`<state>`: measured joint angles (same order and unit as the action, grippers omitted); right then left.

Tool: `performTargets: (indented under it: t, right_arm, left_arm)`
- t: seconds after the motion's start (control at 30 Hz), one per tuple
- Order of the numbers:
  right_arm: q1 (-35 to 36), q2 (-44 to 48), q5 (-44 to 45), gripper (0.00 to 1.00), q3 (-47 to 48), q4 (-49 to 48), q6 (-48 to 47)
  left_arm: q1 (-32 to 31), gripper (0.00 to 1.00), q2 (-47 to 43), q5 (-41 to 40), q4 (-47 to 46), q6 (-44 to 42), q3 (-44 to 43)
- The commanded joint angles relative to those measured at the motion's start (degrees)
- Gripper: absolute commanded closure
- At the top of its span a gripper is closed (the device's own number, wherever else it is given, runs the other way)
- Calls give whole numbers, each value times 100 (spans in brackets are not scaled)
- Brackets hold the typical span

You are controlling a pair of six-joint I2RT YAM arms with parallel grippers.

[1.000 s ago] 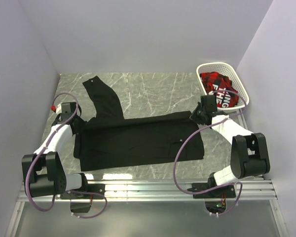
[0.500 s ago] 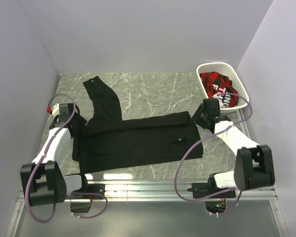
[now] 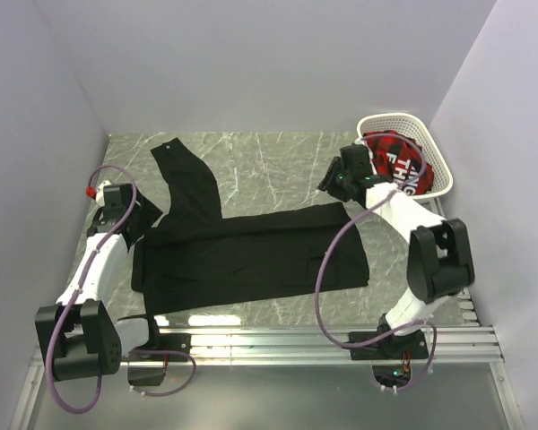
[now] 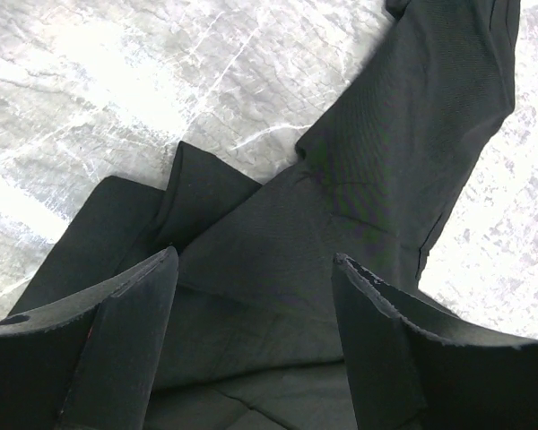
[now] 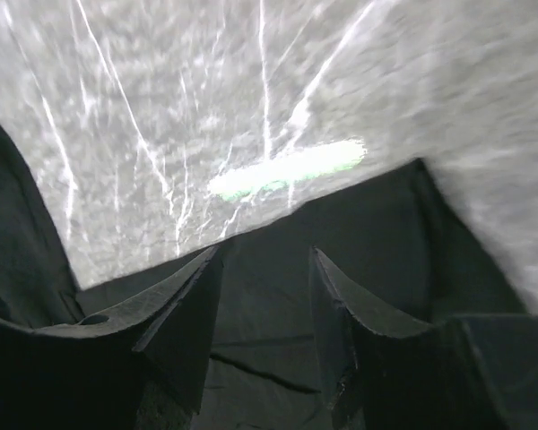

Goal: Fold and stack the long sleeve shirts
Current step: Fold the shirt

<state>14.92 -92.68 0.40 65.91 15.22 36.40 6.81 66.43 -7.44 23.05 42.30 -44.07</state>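
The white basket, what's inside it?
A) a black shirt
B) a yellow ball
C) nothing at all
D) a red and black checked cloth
D: the white basket at the table's far right corner holds a bunched red and black checked cloth with white letters on it, while the black shirt lies spread on the table outside it.

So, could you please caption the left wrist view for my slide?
Open left gripper poised over the black shirt lying on the marble-patterned table.

place: robot lab booth | cues: bare walls (image 3: 269, 63), marble-print tabletop (image 3: 278, 170)
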Motion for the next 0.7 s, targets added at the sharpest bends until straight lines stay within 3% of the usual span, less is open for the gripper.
performTargets:
  t: [0.0, 0.23, 0.67]
  right_arm:
    - [187, -433, -14, 50, 475, 287, 139]
    - [319, -1015, -242, 52, 292, 701, 95]
    - [336, -760, -49, 55, -597, 1106, -256]
  left_arm:
    - [5, 25, -16, 129, -266, -161, -137]
    - [-4, 25, -122, -3, -336, -275, 153]
    - [-22, 26, 45, -3, -363, -293, 110]
